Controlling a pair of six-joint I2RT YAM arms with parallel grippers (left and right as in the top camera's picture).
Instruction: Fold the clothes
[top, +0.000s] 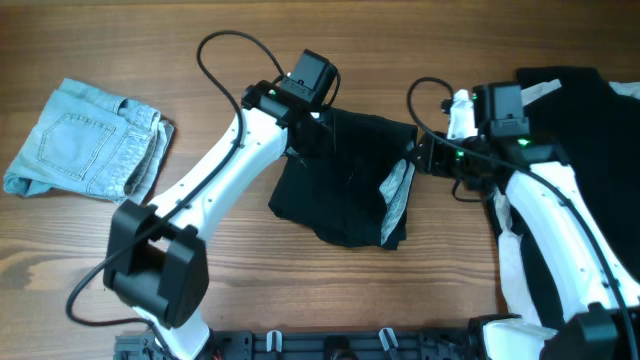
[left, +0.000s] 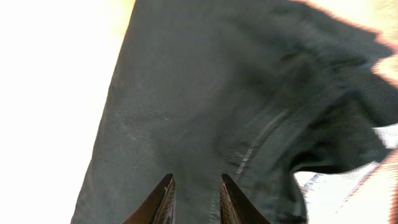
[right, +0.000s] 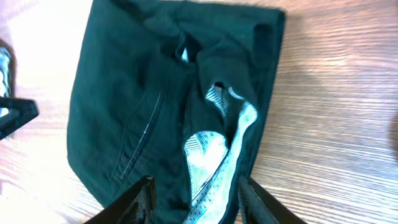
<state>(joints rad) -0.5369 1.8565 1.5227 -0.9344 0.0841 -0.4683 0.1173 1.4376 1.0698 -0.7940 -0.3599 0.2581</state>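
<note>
The black shorts (top: 335, 180) lie crumpled on the wooden table, with a white mesh lining (top: 397, 195) turned out at their right edge. My left gripper (top: 308, 125) hovers over their upper left part; in the left wrist view its fingers (left: 196, 198) are slightly apart above black fabric (left: 205, 93). My right gripper (top: 413, 158) is at the shorts' right edge; in the right wrist view it (right: 196, 199) is about half open above the mesh lining (right: 214, 155) and the shorts (right: 130, 93). A heap of black and off-white garments (top: 570, 120) lies at the far right.
A folded pair of light blue denim shorts (top: 85, 150) lies at the left of the table. Bare wood (top: 300, 290) shows in front of the black shorts. The right arm's body lies over the garment heap.
</note>
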